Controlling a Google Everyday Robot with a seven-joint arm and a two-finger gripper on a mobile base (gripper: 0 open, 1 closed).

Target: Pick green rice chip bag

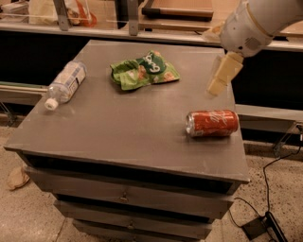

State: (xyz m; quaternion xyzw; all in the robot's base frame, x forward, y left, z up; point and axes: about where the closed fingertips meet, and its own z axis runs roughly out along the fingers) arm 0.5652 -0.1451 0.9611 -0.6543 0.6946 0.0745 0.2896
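Note:
The green rice chip bag point(143, 70) lies crumpled on the far middle of the grey cabinet top point(118, 127), its dark green patch with white lettering facing up. My gripper point(218, 79) hangs from the white arm point(258, 21) at the upper right. It is above the cabinet's right side, to the right of the bag and behind the soda can, and it touches nothing.
An orange-red soda can point(212, 123) lies on its side near the right edge. A clear plastic bottle point(65, 84) lies on the left side. A shelf with bags point(71, 12) runs behind the cabinet. A cable and plug point(265, 222) lie on the floor at the right.

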